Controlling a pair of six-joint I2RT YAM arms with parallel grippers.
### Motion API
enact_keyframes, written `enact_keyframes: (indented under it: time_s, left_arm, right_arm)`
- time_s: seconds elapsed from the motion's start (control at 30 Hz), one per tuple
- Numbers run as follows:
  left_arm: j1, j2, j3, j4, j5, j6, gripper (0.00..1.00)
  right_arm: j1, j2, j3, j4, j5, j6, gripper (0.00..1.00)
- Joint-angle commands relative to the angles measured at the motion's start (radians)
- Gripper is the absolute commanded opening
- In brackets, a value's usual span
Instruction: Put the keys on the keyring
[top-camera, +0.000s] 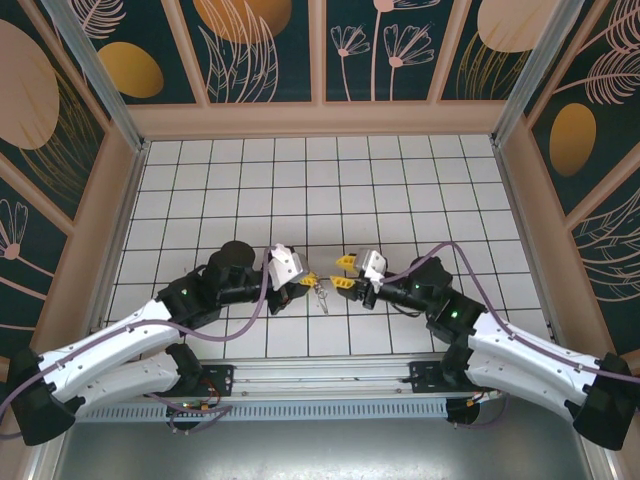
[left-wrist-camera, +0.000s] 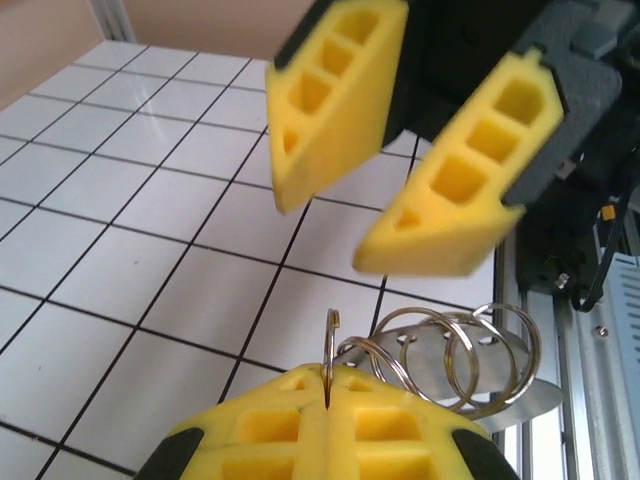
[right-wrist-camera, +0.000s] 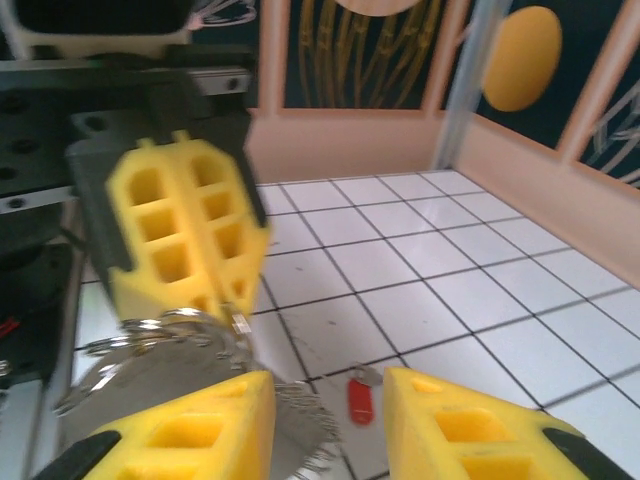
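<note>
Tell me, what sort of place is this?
Probably a robot test booth: a white gridded table boxed in by leaf-patterned wall panels, with a left arm and right arm bolted to a metal rail at its near edge.

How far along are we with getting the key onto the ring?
Done: the left gripper is shut on a wire ring of the keyring. In hand: the right gripper hangs open and empty close by. Left: the red key lies on the tile, not yet picked up or threaded.

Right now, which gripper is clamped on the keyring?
The left gripper: its yellow fingers pinch one wire ring of the keyring, while the right gripper stands open and empty.
</note>
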Motion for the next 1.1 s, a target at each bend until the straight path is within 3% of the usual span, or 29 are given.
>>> enact_keyframes:
  time_s: [0.0, 0.17, 0.33, 0.47, 0.6, 0.73, 1.07]
  left_arm:
    - [0.001, -0.012, 0.042, -0.029, -0.047, 0.02, 0.0]
    - [0.001, -0.087, -0.001, -0.035, -0.133, -0.028, 0.0]
    - [0.003, -0.136, -0.074, 0.021, -0.232, -0.16, 0.0]
    - [0.002, -0.218, -0.196, 0.171, -0.393, -0.363, 0.0]
    - [0.002, -0.32, -0.206, 0.1, -0.573, -0.42, 0.0]
    - [0.002, -0.4, -0.194, 0.019, -0.694, -0.444, 0.0]
    - [0.002, -0.525, -0.298, 0.01, -0.826, -0.574, 0.0]
  right_arm:
    - [-0.059, 0.016, 0.05, 0.001, 0.023, 0.068, 0.38]
    - [-0.177, 0.162, 0.111, -0.019, -0.088, 0.171, 0.57]
    - [-0.2, 0.408, 0.234, -0.085, -0.049, 0.186, 0.62]
    - [-0.229, 0.625, 0.348, -0.113, -0.076, 0.238, 0.7]
    - [-0.228, 0.772, 0.407, -0.069, -0.118, 0.26, 0.78]
    - [-0.206, 0.893, 0.477, -0.063, -0.139, 0.248, 0.82]
    - [-0.097, 1.175, 0.73, -0.13, -0.152, 0.232, 0.81]
